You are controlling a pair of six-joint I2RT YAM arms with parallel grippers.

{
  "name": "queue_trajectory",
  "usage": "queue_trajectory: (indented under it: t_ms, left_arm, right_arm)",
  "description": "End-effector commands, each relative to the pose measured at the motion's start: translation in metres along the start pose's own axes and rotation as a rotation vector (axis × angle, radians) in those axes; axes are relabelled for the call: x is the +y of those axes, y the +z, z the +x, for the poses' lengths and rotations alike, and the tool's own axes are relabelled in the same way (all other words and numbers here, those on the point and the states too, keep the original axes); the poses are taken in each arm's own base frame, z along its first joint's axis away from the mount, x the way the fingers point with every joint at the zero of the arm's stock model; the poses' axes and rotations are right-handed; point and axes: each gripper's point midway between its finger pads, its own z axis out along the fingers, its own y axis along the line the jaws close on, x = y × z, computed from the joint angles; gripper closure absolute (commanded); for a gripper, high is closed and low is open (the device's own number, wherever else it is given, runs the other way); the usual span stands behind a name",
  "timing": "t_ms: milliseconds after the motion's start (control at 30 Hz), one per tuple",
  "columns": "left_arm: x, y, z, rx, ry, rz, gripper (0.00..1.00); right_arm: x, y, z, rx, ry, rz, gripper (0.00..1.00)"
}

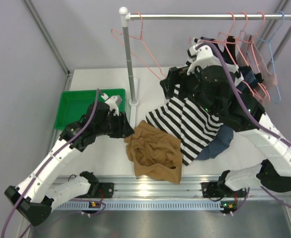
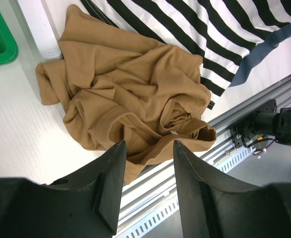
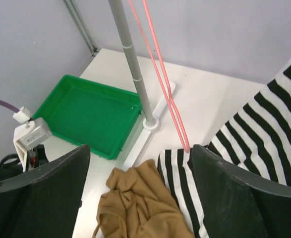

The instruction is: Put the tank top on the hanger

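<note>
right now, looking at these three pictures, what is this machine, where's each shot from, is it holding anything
A left arm and right arm are bolted to a table, each ending in a two-finger gripper. The wide picture looks down from above; the other two come from wrist cameras. On the table lie a brown tank top, a striped top, a navy garment and a green tray. A pink hanger hangs on the rail. The left gripper and right gripper are open, holding nothing.
</note>
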Motion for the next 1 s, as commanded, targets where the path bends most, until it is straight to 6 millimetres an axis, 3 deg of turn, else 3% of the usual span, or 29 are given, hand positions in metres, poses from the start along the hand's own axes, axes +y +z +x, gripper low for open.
queue_trajectory:
  t_ms: [0,100,133,167,200,233,267,333,433,733,867,967]
  left_arm:
    - [-0.011,-0.013,-0.011,-0.037,0.035,0.034,0.52]
    - [-0.01,-0.014,-0.011,-0.039,0.046,0.035,0.52]
    - [-0.011,-0.015,-0.012,-0.042,0.048,0.038,0.52]
    - [-0.012,-0.015,-0.012,-0.04,0.052,0.041,0.52]
    - [-0.013,-0.015,-0.012,-0.036,0.053,0.045,0.52]
    - [-0.014,-0.016,-0.013,-0.041,0.056,0.05,0.52]
    - [-0.015,-0.017,-0.013,-0.039,0.059,0.052,0.52]
    - [-0.013,-0.019,-0.013,-0.043,0.067,0.046,0.51]
    - [-0.01,-0.02,-0.011,-0.042,0.078,0.032,0.51]
    - [-0.006,-0.022,-0.008,-0.044,0.09,0.022,0.51]
    - [-0.004,-0.022,-0.006,-0.041,0.091,0.018,0.51]
    - [-0.004,-0.023,-0.006,-0.043,0.091,0.017,0.51]
  right_arm:
    - [0.002,0.01,-0.023,-0.055,-0.065,0.012,0.15]
    - [0.0,0.03,-0.034,-0.093,-0.089,-0.003,0.11]
    - [0.001,0.048,-0.028,-0.069,-0.105,-0.005,0.12]
    - [-0.012,0.059,-0.03,-0.06,-0.115,0.017,0.15]
    - [-0.009,0.063,-0.041,-0.076,-0.114,-0.018,0.17]
    - [-0.009,0.084,-0.031,-0.039,-0.129,-0.017,0.18]
    - [-0.017,0.087,-0.043,-0.06,-0.131,-0.013,0.2]
    - [-0.014,0.1,-0.046,-0.067,-0.133,-0.055,0.2]
    - [-0.017,0.128,-0.035,-0.036,-0.135,-0.072,0.21]
    - [-0.01,0.16,-0.012,0.017,-0.115,-0.116,0.37]
    - [-0.011,0.166,-0.008,0.024,-0.113,-0.108,0.5]
    - [-0.011,0.166,-0.009,0.02,-0.11,-0.106,0.53]
